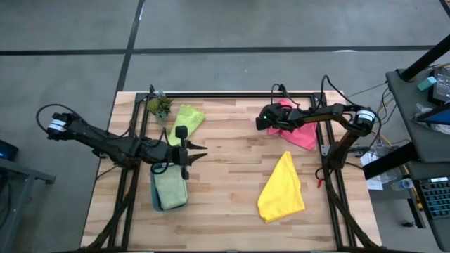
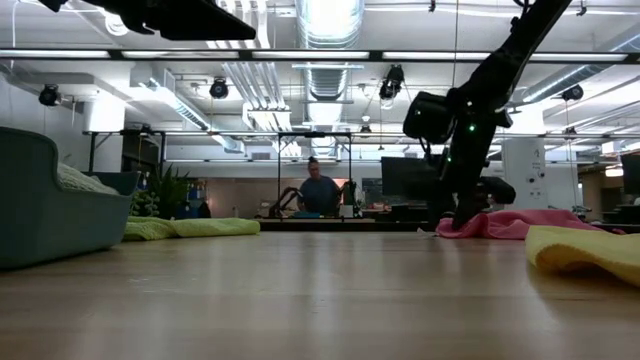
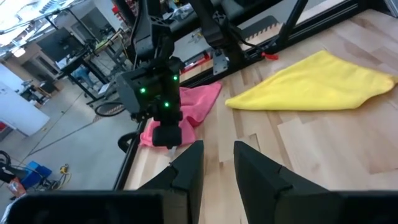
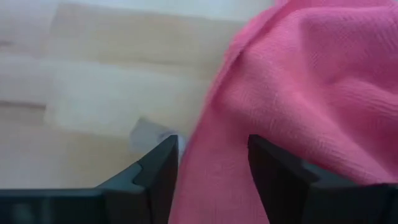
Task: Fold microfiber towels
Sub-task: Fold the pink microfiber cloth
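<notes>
The pink towel (image 1: 301,132) lies rumpled near the table's (image 1: 232,176) far right corner. The right gripper (image 4: 211,163) is down on it, fingers parted with pink cloth bunched between them. The yellow towel (image 1: 283,190) lies toward the near right, the lime towel (image 1: 185,119) far left. The left gripper (image 3: 216,163) hovers slightly parted, holding nothing, above the sage towel (image 1: 171,188) in the teal tray (image 1: 155,198).

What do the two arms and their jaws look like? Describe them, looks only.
Both arms are dark, slim and jointed. The left arm has a white-banded joint near its base and a black cable looping over it. The right arm carries a similar white-banded joint and trailing cables. The right gripper housing shows small green lights. The left gripper has flat, black, wedge-shaped jaws.
</notes>
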Controlling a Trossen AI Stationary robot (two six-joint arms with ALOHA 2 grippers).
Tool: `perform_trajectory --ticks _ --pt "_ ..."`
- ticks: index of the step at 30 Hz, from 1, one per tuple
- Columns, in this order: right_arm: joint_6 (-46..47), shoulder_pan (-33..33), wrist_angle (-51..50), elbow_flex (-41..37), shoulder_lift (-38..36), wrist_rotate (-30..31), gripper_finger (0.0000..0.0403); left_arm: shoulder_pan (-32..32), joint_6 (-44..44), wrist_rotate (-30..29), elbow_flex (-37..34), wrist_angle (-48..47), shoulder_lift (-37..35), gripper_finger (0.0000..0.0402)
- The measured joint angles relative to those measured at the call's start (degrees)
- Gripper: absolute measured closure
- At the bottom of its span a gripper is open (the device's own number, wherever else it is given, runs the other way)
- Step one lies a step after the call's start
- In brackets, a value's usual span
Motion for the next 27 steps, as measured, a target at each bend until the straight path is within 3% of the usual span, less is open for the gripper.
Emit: perform_trajectory --ticks 9,14,17,24,27 --pt "-1.2 0.0 7.5 -1.3 4.2 1.4 0.0257 0.0 -0.4 0.0 -0.1 -0.1 0.0 0.0327" --pt "-3.9 1.4 8.6 -1.2 5.9 3.0 0.0332 0.0 -0.4 0.0 0.0 0.7 0.0 0.0327" --pt "-5.5 2.6 7.7 -1.3 4.3 3.2 0.0383 0.0 -0.4 0.0 0.0 0.8 0.0 0.0327" --pt "-16.8 7.3 7.0 -0.2 -3.6 1.8 0.0394 0.0 -0.4 0.0 0.0 1.5 0.0 0.0327" --pt "-22.8 10.0 6.8 0.7 -8.6 -1.7 0.0394 0.1 -0.5 -0.2 0.1 1.5 0.0 0.0327"
